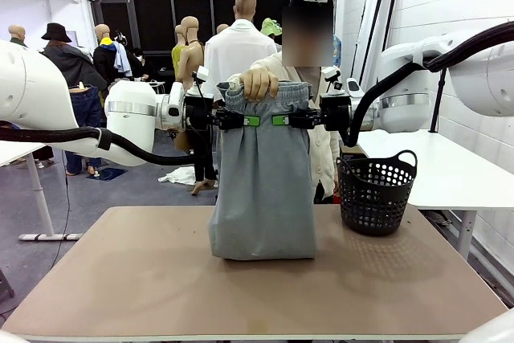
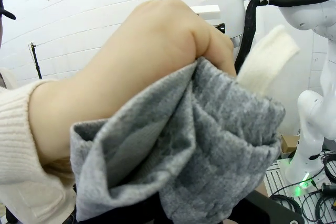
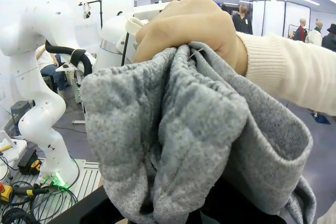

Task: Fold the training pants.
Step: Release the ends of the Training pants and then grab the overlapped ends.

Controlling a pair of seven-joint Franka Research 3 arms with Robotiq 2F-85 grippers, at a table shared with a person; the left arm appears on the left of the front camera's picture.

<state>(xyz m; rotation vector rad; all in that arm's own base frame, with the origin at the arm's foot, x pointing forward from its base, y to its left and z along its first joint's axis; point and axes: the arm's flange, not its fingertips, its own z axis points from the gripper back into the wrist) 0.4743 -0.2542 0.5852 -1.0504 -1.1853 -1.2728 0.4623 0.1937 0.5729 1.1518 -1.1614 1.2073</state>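
Tan table stretches wide and bare toward its near edge and its left side. A black basket stands on the right, near the far edge and apart from the cloth. The grey training pants hang upright over the table's middle, with their long axis vertical and the gathered waistband on top. Their doubled lower end rests on the tabletop. The left gripper reaches in from the left and the right gripper from the right. Each has its fingers pressed together, pinching fabric just under the waistband. A person's hand grips the waistband's top edge between them, above the two grippers.
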